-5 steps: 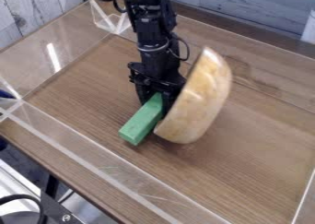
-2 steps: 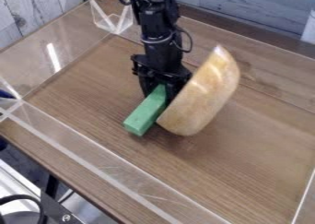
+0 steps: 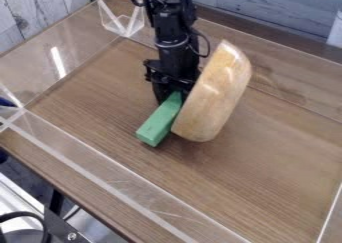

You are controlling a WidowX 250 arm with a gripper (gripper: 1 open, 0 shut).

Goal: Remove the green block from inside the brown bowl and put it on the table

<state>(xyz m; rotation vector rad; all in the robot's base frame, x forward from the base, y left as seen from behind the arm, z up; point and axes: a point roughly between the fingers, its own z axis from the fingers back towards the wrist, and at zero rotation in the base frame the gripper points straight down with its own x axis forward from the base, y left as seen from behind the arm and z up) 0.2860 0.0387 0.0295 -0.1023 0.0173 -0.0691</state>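
The brown bowl [image 3: 214, 95] is tipped up on its side at my gripper, off the table [image 3: 94, 87], its rounded outside facing the camera and its opening turned away toward the arm. The green block [image 3: 162, 121] slants down from the bowl's left edge, its lower end held up off the tabletop. My gripper [image 3: 170, 87] points straight down right at the block's upper end, beside the bowl's rim. Its fingers are shut, and they look closed on the top of the green block, though the contact is partly hidden by the bowl.
Low clear acrylic walls [image 3: 54, 137] run along the table's edges, near at the front left. A small clear stand [image 3: 127, 22] sits at the back behind the arm.
The bowl has rocked a little, hanging slightly more upright. The gripper and green block have barely shifted.
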